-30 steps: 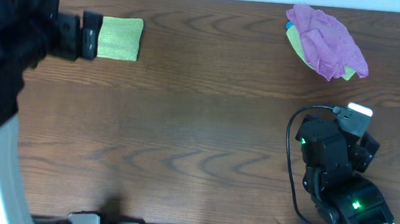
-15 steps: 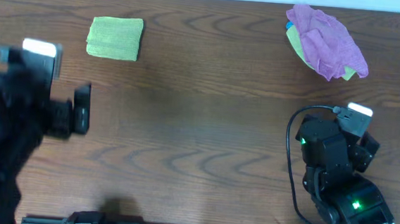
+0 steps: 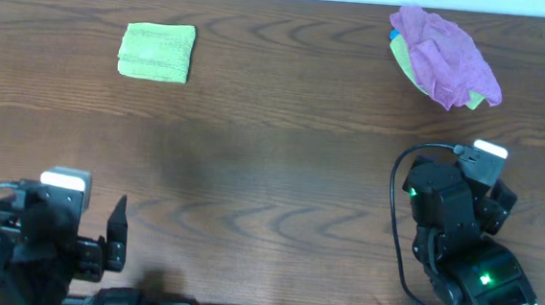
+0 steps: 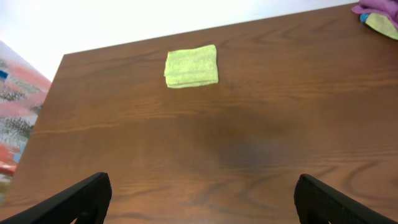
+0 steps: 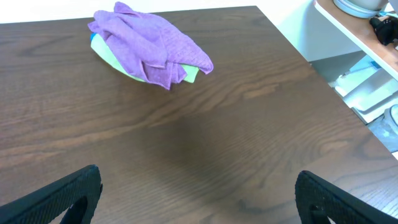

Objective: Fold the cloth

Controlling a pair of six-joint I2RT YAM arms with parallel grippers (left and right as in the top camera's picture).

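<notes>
Overhead: looks straight down on the whole table [image 3: 274,124] from high up, far edge at the top. Left wrist: sits well above the table at the near left, faces forward across the wood toward the cloth [image 4: 191,66] — also seen top left from overhead. Right wrist: well above the table at the near right, tilts toward the purple cloth [image 5: 149,46], shared with overhead and, barely, the left wrist view.

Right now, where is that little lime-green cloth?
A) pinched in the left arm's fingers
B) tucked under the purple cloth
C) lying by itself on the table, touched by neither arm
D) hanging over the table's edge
C: the cloth lies flat on the table, with the open left gripper well apart from it near the front edge.
</notes>
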